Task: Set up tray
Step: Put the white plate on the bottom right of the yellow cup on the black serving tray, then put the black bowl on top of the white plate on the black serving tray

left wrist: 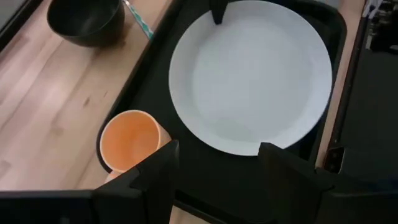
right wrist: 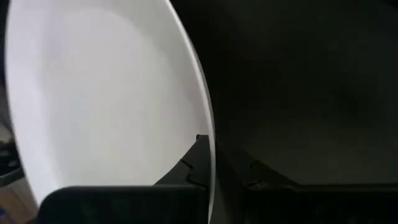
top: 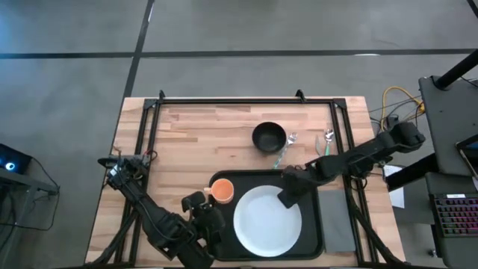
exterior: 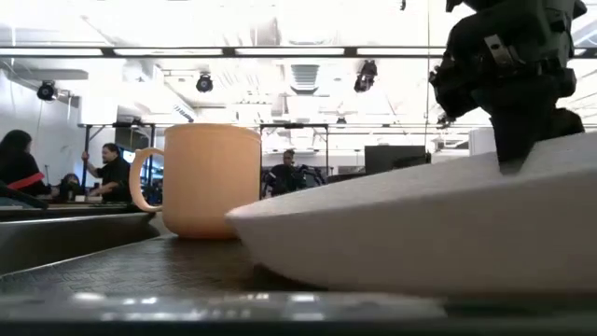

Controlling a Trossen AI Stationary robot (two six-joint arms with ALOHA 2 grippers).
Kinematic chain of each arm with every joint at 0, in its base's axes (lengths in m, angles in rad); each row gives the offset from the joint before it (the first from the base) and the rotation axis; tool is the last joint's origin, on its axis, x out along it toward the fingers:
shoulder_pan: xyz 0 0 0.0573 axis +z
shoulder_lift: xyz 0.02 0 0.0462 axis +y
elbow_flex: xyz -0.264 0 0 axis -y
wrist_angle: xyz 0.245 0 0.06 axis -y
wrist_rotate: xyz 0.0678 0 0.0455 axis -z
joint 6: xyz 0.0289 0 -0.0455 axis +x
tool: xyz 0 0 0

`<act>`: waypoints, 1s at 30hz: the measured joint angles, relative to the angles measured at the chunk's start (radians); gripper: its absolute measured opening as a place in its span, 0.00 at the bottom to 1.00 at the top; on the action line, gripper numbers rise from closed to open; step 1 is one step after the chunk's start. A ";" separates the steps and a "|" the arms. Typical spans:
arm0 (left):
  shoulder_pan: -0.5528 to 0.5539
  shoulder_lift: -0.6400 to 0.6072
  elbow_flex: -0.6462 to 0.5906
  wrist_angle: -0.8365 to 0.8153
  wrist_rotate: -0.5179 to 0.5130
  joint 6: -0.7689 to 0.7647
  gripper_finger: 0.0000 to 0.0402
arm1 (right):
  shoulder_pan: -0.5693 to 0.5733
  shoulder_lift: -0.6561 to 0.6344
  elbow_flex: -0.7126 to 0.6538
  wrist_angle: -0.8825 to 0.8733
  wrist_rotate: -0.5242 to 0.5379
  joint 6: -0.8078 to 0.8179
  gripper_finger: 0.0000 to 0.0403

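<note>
Right wrist view: right claw (right wrist: 208, 163) clamped on the rim of the white plate (right wrist: 106, 93), one finger each side of the edge.
Right claw position: over the plate's far-right rim, arm reaching in from the table's right edge; same grip shows in the high view (top: 287, 196).
Plate: lies inside the tray (top: 317, 237), filling most of its middle; in the low view it looks raised on the held side, so probably not fully set down.
Left claw: (left wrist: 217, 163) hovers at the tray's near-left corner, fingers spread, holding nothing.
Tray: large, flat, black, rounded corners, raised rim; sits at the near edge of the table (top: 194, 134), right of centre.
Cup: orange mug (top: 222, 190) stands upright in the tray's far-left corner, just beside the plate; contact can't be judged.
Napkin: grey napkin (top: 336, 220) lies just outside the tray's right rim.
Outside tray: black bowl (top: 269, 137) farther back on the table, with cutlery (top: 287, 146) beside it and another piece (top: 327, 140) to its right.
Progress: mug in, plate about placed; roughly halfway by my read.
Left to do: release plate, then likely bowl, cutlery, napkin.
</note>
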 joint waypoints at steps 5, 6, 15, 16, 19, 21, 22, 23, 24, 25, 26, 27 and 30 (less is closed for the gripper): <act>-0.004 0.000 0.000 0.000 0.000 -0.018 0.50 | 0.019 0.052 0.015 0.009 -0.003 -0.010 0.03; -0.004 0.000 0.000 0.000 0.000 -0.018 0.50 | 0.023 0.060 0.016 0.015 -0.003 -0.010 0.03; -0.004 0.000 -0.004 -0.012 -0.023 -0.016 0.50 | 0.025 0.117 0.034 0.026 0.025 -0.007 0.05; -0.004 0.000 -0.005 -0.014 -0.023 -0.016 0.50 | 0.028 0.121 0.037 0.024 0.035 -0.009 0.06; -0.004 0.000 -0.009 -0.014 -0.023 -0.016 0.50 | 0.033 0.121 0.049 0.022 0.058 -0.024 0.13; -0.004 0.000 -0.012 -0.014 -0.023 -0.015 0.50 | 0.034 0.114 0.062 0.014 0.062 -0.030 0.20; -0.004 0.000 -0.013 -0.013 -0.023 -0.015 0.50 | 0.035 0.105 0.067 0.007 0.062 -0.036 0.23; -0.004 0.000 -0.014 -0.013 -0.023 -0.015 0.50 | 0.036 0.098 0.072 -0.007 0.062 -0.040 0.26; -0.004 0.000 -0.015 -0.012 -0.024 -0.016 0.50 | 0.037 0.092 0.080 -0.023 0.064 -0.044 0.30; -0.004 0.000 -0.017 -0.013 -0.024 -0.016 0.50 | 0.037 0.084 0.089 -0.035 0.070 -0.045 0.33; -0.004 0.000 -0.018 -0.013 -0.024 -0.016 0.50 | 0.039 0.075 0.099 -0.057 0.084 -0.047 0.36; -0.004 0.000 -0.020 -0.012 -0.024 -0.016 0.50 | 0.040 0.065 0.110 -0.088 0.099 -0.048 0.39; -0.003 0.000 -0.030 -0.012 -0.024 -0.017 0.50 | 0.041 0.023 0.153 -0.172 0.148 -0.056 0.45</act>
